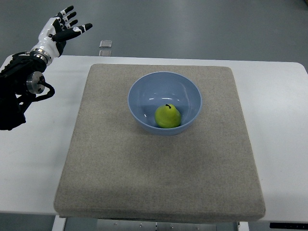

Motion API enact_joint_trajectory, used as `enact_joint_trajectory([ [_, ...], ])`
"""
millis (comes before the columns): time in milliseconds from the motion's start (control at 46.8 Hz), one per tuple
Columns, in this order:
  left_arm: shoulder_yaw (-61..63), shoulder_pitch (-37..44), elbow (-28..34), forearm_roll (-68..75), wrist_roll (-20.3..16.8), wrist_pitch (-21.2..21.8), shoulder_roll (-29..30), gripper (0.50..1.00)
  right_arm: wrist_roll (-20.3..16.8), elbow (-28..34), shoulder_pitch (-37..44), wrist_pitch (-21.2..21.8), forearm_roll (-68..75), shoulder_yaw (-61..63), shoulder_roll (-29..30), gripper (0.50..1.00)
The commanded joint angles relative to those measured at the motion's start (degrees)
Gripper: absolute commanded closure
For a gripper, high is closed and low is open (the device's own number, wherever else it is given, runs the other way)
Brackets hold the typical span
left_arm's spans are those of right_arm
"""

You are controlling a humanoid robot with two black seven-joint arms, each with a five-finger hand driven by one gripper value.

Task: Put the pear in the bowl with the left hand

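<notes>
Hovering in the upper left of the frame, the left hand [62, 28] has its fingers spread and holds nothing, palm roughly facing right, out past the far left corner of the table [279, 125]. Its dark forearm [19, 91] comes in along the left edge, over the bare white tabletop, well apart from everything else. No right hand shows anywhere in view

Moving outward: a grey mat [120, 163] covers the middle of the table, and a blue bowl [165, 102] sits on it, toward the upper centre of the frame. The pear [168, 116] is inside the bowl, on the bottom, toward the near wall, stem up or nearly so. Looks settled, nothing touching it. Task reads as done judging by that, hand clear of the work

Risks from here, as a guess only:
- forearm is low over the left side of the table; a careless swing toward the centre of the frame could clip the mat edge and drag mat plus bowl
- any move back in over the bowl with fingers splayed could knock the rim, tip the bowl or roll the pear out
- pear is round-bottomed, so a jolt to the table could rock it, though the walls look deep enough to keep it in

A small clear object [106, 44] lies on the floor beyond the far table edge, upper left of centre, can't tell what it is
</notes>
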Motion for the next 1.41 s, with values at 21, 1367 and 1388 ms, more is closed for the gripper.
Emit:
enact_joint_trajectory([
  [21,0.18,-0.13,2.96,-5.62,2.92,-0.10,1.14,0.525,-0.01,0.01,0.00,0.07,0.00,0.00,0.00,0.574],
  [1367,-1.49,1.80,5.43,-6.51,1.69,-13.28,-5.00,0.508,-0.01,0.01,-0.09,0.07,0.09,0.00,0.00,0.574],
  [1388,-1.49,1.80,5.43,-6.51,1.78,-13.28,-5.18,0.508,-0.01,0.01,-0.09,0.07,0.09,0.00,0.00,0.574],
])
